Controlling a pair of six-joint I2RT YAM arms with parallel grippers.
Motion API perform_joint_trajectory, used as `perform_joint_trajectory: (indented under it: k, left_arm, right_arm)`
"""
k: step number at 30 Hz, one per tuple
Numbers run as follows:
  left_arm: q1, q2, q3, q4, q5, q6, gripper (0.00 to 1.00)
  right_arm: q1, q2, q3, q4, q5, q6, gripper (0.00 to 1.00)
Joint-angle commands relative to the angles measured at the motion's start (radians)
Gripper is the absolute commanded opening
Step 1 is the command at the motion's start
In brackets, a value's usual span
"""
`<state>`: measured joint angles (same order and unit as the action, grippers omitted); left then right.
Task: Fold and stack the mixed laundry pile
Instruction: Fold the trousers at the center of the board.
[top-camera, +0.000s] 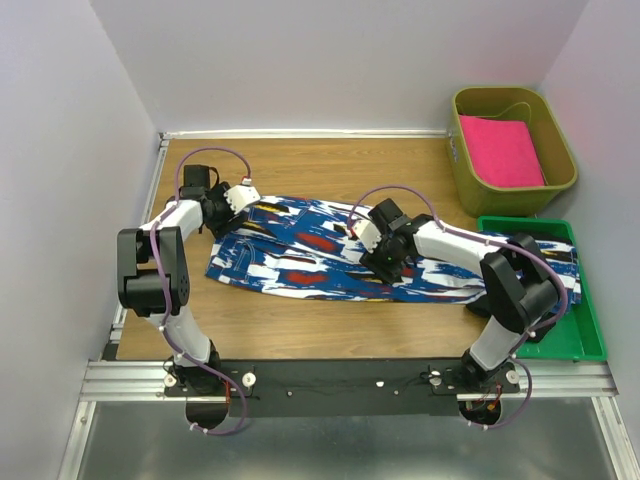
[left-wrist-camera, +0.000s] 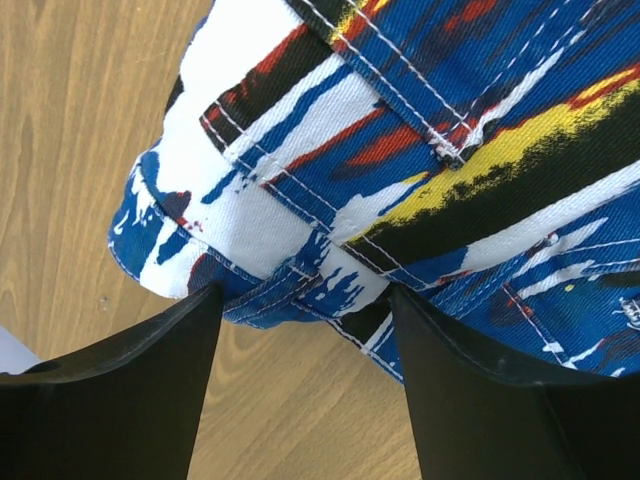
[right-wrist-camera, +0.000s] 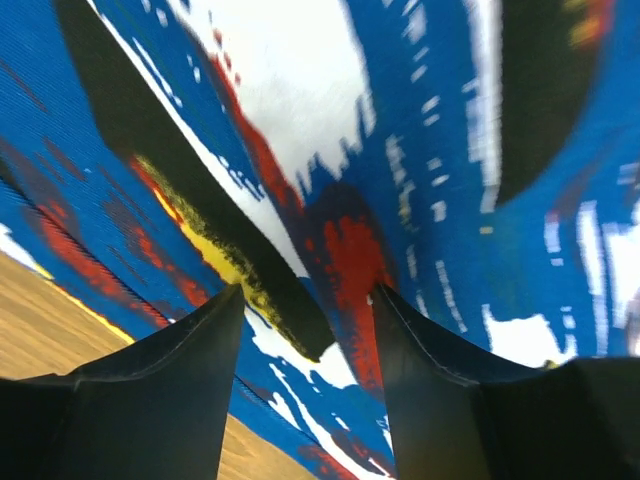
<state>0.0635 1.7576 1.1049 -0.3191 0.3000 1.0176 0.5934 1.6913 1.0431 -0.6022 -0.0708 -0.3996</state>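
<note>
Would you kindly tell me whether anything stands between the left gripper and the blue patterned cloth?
Nothing visible does. The left gripper hangs open directly over the blue patterned cloth, at its stitched edge, with bare table beside it.

The long blue cloth (top-camera: 300, 250), blotched white, red, black and yellow with white-stitched seams, lay spread flat across the middle of the surface (top-camera: 300, 330), stretching left to right.

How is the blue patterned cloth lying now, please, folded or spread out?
Spread out: the blue cloth lies long and flat across the table, reaching the green tray.
</note>
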Motion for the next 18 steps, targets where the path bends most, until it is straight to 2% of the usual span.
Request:
perform_joint_trajectory:
  k: [1,4,5,8,18]
  left_arm:
    - [0.001,0.034,0.006,0.017,-0.013,0.021,0.72]
    - [0.001,0.042,0.01,0.017,-0.019,0.024,0.65]
    - [0.002,0.042,0.013,0.015,-0.019,0.024,0.58]
    - [0.001,0.043,0.024,0.0,-0.019,0.036,0.5]
    - [0.001,0.033,0.056,-0.031,-0.016,0.05,0.51]
  right_arm:
    - [0.017,0.036,-0.043,0.065,0.103,0.002,0.54]
    - [0.017,0.042,-0.046,0.071,0.124,0.001,0.43]
    - [0.017,0.041,-0.043,0.07,0.124,0.001,0.43]
    - [0.017,0.021,-0.025,0.042,0.117,0.001,0.42]
    - [0.017,-0.038,0.009,-0.037,0.085,-0.025,0.45]
